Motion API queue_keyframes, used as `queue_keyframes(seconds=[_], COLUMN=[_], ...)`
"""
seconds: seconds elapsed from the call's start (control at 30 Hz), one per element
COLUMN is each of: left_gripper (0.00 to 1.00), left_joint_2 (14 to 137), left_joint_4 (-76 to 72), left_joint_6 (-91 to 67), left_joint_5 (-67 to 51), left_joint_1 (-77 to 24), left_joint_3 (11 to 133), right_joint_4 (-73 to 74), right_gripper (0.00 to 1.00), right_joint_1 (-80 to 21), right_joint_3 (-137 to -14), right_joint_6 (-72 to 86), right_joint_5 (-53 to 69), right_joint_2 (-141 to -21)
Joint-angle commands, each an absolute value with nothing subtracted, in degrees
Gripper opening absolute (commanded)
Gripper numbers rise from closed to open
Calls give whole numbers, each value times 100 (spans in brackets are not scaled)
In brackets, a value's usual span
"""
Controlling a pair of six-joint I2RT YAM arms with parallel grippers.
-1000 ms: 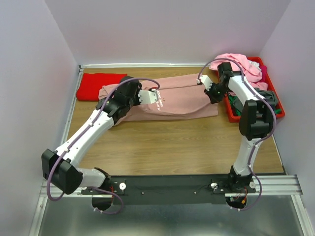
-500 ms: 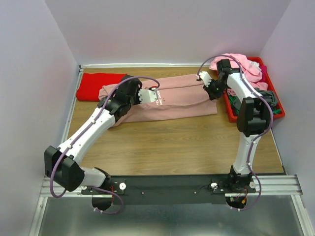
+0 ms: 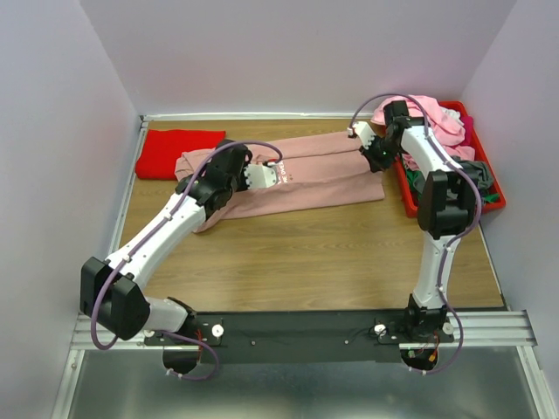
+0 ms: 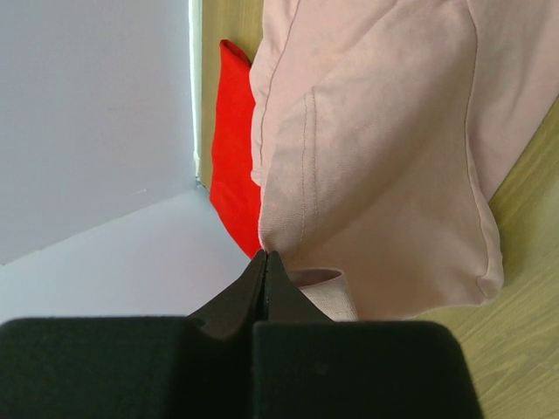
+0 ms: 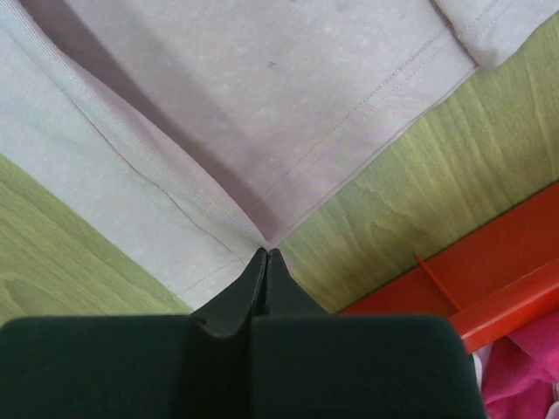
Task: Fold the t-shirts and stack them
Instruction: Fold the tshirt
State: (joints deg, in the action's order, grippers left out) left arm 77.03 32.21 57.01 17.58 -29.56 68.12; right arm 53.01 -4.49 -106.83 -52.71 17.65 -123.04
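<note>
Dusty-pink t-shirt (image 3: 327,175) lies as a long creased band across the far side of the table (image 3: 306,253), between red t-shirt (image 3: 175,153) far left and red bin (image 3: 409,199) right. Small white chest print, partly readable. Left gripper (image 3: 279,173) and right gripper (image 3: 355,133) each pinched fully closed on its fabric.

Lab test cell: plain walls (image 3: 306,52) box in wood tabletop (image 3: 306,262) (metal mounting rail (image 3: 498,327) along front).

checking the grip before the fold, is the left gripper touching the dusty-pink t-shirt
Touching. The left wrist view shows the left gripper shut on a pinched fold of the dusty-pink t-shirt.
</note>
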Motion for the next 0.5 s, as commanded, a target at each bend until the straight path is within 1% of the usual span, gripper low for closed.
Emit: queue_keyframes(seconds=[0.0, 0.47], left_gripper=[0, 0], left_joint_2=[7532, 7585], left_joint_4=[3085, 3120], left_joint_6=[5722, 5687], left_joint_5=[1758, 1714], left_joint_1=[-2900, -2874], left_joint_3=[6768, 6785], right_joint_4=[5300, 5291], right_gripper=[2, 2], right_joint_1=[-422, -431], right_joint_3=[-10898, -11127], right_joint_6=[-5186, -5106], right_joint_5=[1740, 1784], right_joint_2=[-12489, -12753])
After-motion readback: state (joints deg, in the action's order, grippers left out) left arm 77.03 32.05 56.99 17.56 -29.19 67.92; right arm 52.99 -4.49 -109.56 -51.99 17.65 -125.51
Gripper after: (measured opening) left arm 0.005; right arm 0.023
